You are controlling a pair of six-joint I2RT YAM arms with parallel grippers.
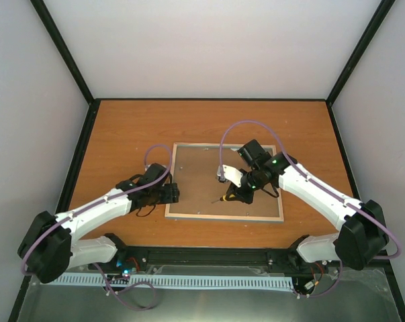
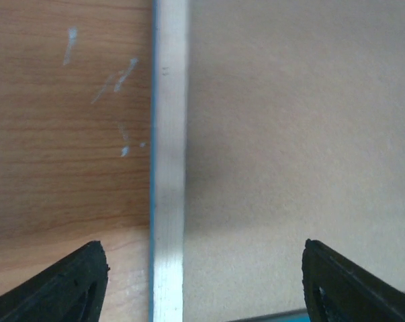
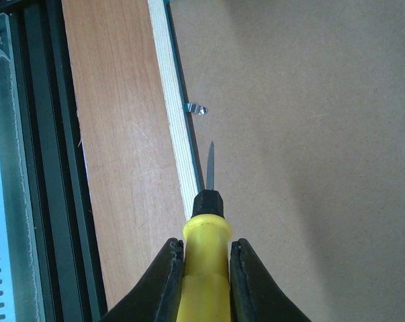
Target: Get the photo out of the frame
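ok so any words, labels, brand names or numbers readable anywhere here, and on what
No text can be read in any view.
frame, lying face down: bare wood rim, plain brown backing board.
screwdriver: plain yellow handle, no brand.
table: only pale scuffs.

Matt brown backing board (image 1: 201, 176), pale bare-wood frame (image 2: 170, 168), glossy yellow plastic screwdriver handle (image 3: 205, 263)

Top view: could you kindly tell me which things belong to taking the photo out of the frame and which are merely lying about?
In the job: frame, face down; backing board; metal clip; screwdriver, gripped by the right end effector; left end effector, open over the frame's edge. The photo is hidden.
Merely there: table; black rail at the near edge.
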